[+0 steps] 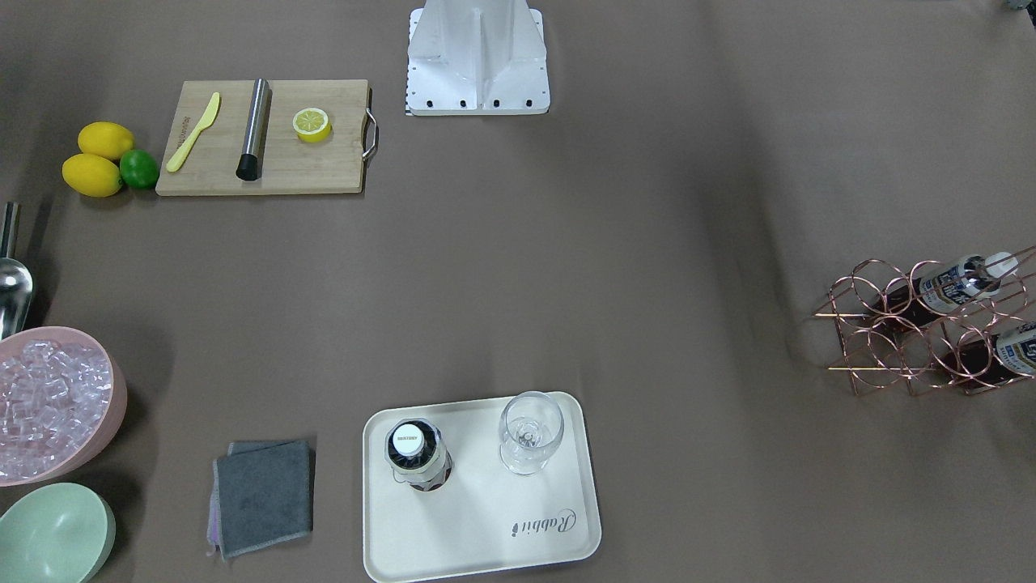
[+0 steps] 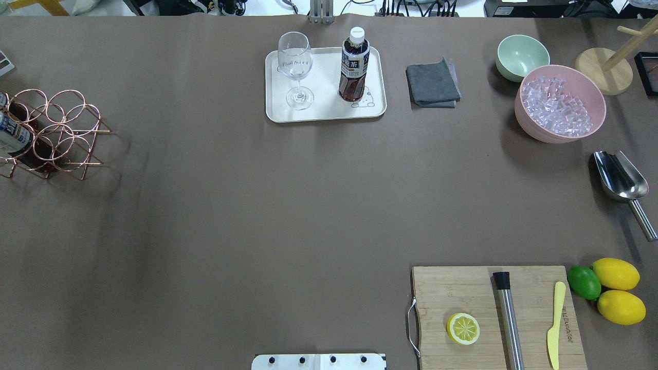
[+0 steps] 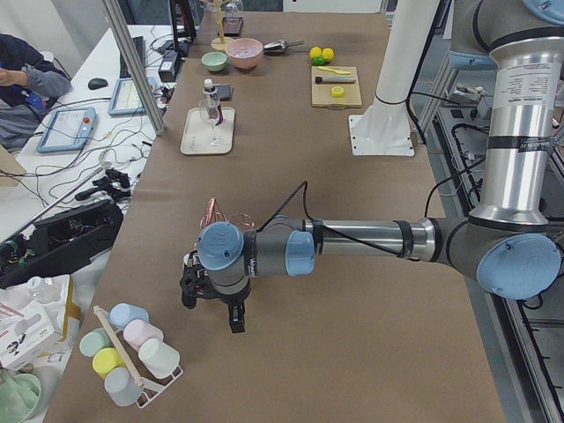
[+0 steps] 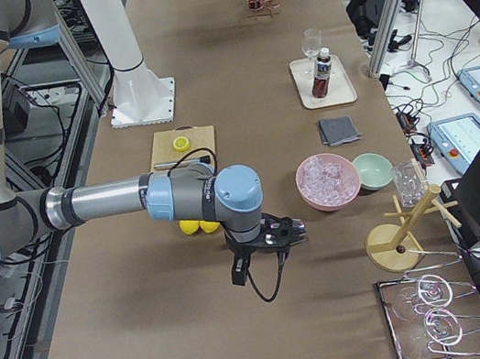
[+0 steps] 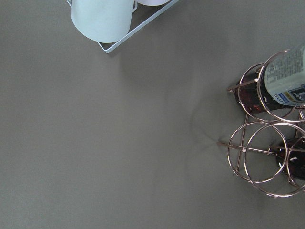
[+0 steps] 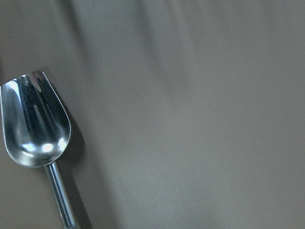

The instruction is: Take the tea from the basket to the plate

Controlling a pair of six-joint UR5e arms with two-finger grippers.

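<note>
One tea bottle (image 1: 414,455) stands upright on the cream plate (image 1: 486,534), beside a clear stemmed glass (image 1: 530,429); the bottle (image 2: 353,67) and the plate (image 2: 329,110) also show in the overhead view. The copper wire basket (image 1: 906,340) at the table's end on my left holds two more tea bottles (image 1: 959,283), standing in its cells. My left gripper (image 3: 211,308) hovers by the basket (image 5: 257,152), and I cannot tell whether it is open. My right gripper (image 4: 282,231) hangs over the table's other end, near a steel scoop (image 6: 35,124); I cannot tell its state.
A wooden cutting board (image 2: 493,313) carries a lemon half, a steel muddler and a yellow knife. Two lemons and a lime (image 2: 583,281) lie beside it. A pink tub of ice (image 2: 560,103), a green bowl (image 2: 520,56) and a grey cloth (image 2: 432,85) stand near the plate.
</note>
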